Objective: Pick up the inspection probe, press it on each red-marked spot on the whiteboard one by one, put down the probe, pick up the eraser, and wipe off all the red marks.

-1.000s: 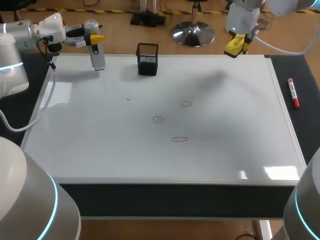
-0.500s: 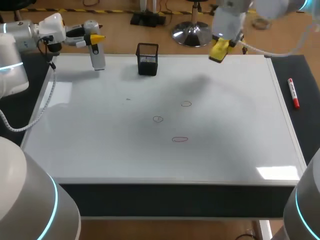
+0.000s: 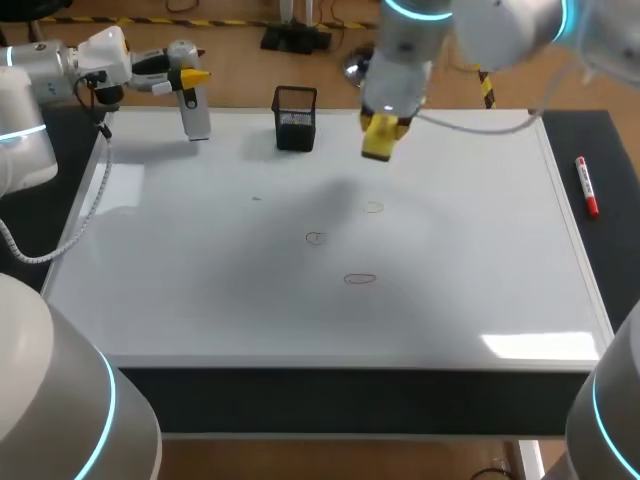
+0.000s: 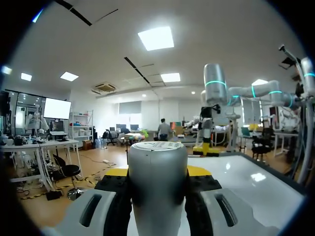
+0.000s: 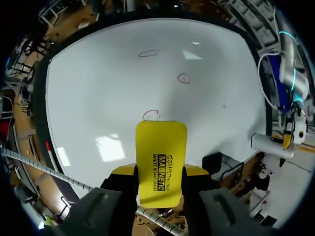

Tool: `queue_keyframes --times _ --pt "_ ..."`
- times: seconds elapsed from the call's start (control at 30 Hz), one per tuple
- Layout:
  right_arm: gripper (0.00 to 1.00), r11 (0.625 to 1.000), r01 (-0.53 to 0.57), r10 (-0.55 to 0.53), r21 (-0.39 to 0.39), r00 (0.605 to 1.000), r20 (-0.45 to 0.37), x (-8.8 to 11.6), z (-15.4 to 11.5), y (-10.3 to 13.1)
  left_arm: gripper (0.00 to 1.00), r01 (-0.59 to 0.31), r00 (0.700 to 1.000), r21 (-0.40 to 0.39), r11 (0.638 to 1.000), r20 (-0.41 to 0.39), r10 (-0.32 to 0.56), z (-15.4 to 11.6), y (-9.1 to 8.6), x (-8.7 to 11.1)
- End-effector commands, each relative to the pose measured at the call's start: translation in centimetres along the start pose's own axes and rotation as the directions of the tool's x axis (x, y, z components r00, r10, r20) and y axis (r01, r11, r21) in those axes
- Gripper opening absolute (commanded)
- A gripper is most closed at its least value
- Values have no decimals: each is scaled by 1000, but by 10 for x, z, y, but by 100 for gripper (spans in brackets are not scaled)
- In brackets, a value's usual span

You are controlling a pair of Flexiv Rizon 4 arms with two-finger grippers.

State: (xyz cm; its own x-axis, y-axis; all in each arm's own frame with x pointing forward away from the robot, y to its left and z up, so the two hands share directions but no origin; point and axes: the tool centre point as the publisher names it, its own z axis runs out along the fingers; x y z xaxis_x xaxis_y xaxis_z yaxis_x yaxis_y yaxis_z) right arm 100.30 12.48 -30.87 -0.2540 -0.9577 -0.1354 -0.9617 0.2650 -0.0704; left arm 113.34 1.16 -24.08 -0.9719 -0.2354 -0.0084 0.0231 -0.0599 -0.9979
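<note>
Currently, you can read the station as follows.

Left gripper point(image 4: 157, 171): clenched on the inspection probe point(image 4: 157, 169). The left wrist view shows both fingers pressing the grey barrel from two sides.
Probe position: the head view places it at the far left corner of the whiteboard point(image 3: 200, 290), hanging down from the fingers. You cannot tell whether its lower end touches the board.
Right gripper point(image 5: 160, 171): grasping the eraser point(image 5: 161, 156). The right wrist view shows the fingers against its two sides.
Eraser position: the head view puts it above the far middle of the board, just beside the black mesh holder point(image 3: 295, 118).
Red marks point(image 3: 360, 279): three rings near the board's centre. In the right wrist view, one lies just ahead of the eraser's edge.
Red marker point(image 3: 586, 187): on the dark mat beside the board's right edge.
</note>
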Motion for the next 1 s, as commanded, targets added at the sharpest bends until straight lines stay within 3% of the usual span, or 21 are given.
queue_keyframes --times 0.03,0.5,0.73,1.0 --pt "0 999 42 -42 6 999 -7 -18 4 30 0 -2 1000 3 1000 0 2 0 0 0" --pt "0 991 97 -94 -93 995 36 -60 41 113 0 -2 1000 3 1000 0 2 0 0 0" --pt "0 982 112 -108 -152 994 33 -71 64 138 0 -2 1000 3 1000 0 2 0 0 0" --pt "0 972 135 -136 -193 991 9 -81 86 151 0 -2 1000 3 1000 0 2 0 0 0"
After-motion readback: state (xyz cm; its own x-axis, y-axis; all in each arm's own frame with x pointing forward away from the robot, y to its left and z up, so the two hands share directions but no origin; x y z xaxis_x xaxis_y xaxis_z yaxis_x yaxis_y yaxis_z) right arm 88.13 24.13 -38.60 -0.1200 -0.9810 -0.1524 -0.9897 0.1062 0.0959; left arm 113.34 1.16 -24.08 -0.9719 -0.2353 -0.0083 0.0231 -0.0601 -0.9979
